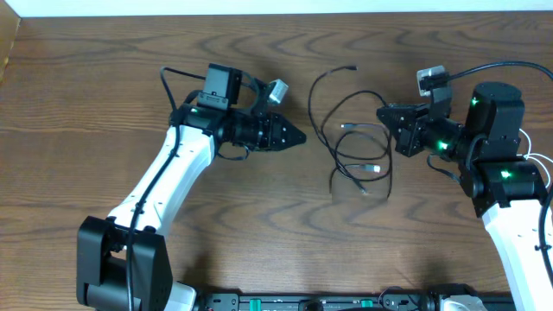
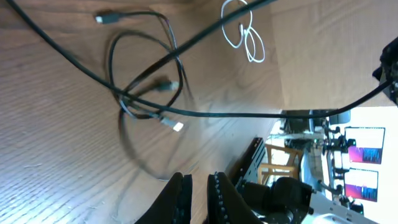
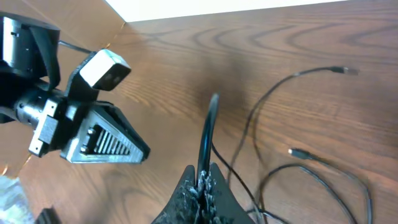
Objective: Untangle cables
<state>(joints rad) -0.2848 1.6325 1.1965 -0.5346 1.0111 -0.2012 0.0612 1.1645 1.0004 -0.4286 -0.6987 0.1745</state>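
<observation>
The right fingers [image 3: 202, 190] are clenched on the black cable [image 3: 207, 137]. In the right wrist view the cord rises straight out from between the pressed tips, then blurs and stops against the wood grain, so its onward course is lost there. From overhead these fingers sit at the right edge of the cable heap, and the pinch itself is hidden under the dark wrist housing. The left fingers [image 2: 214, 196] stand slightly parted, with a slim gap between them and nothing in it. Only their tips show at the bottom edge of the left wrist view. From overhead they read as one closed wedge, close beside the heap on its left side. The rest of the black cable lies on the tabletop [image 1: 104, 104] between the two arms as overlapping loops. One plug [image 1: 349, 67] lies out toward the far edge, and two pale plugs lie inside the loops. Which strand passes over which cannot be made out. The white cable shows as thin loops at the top of the left wrist view. A faint pale smear by the nearest loops overhead, and a blurred arc just above the left fingers in their own view, are too weak to name. Two dark lines [image 2: 249, 114] cross that view in front of the loops and cover parts of them, one running out of frame at both ends, the other from the top edge down into the loops.
</observation>
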